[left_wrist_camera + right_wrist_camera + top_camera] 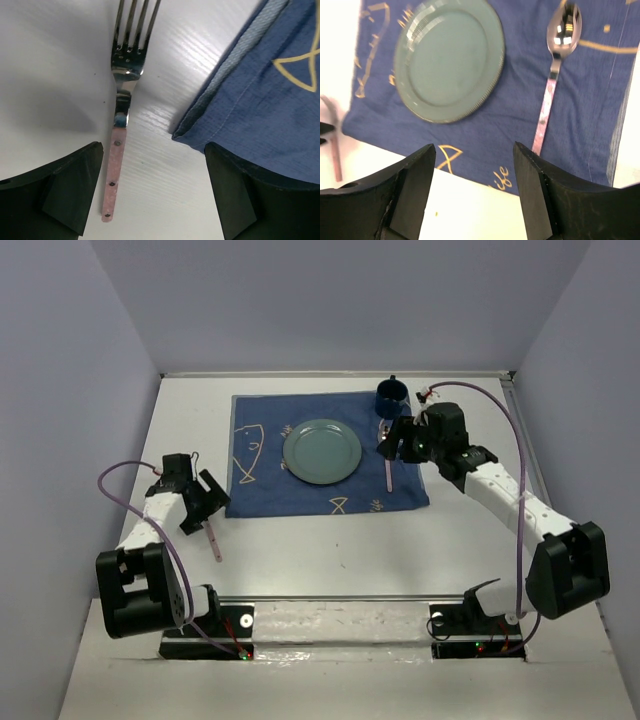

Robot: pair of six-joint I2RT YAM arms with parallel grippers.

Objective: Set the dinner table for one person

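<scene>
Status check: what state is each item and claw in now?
cloth: spread flat on dinner table.
plate: on cloth, nothing on it.
spoon: flat on cloth, right of plate.
fork: flat on dinner table, off the cloth.
cup: upright at cloth's far right corner.
left claw: open, over fork, holding nothing.
right claw: open, over spoon handle, holding nothing.

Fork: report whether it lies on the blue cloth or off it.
Off. The fork lies on the bare white dinner table beside the blue cloth at its corner, a strip of tabletop showing between them.

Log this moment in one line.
left gripper open over fork on dinner table | right gripper open near spoon on cloth | plate on cloth
</scene>
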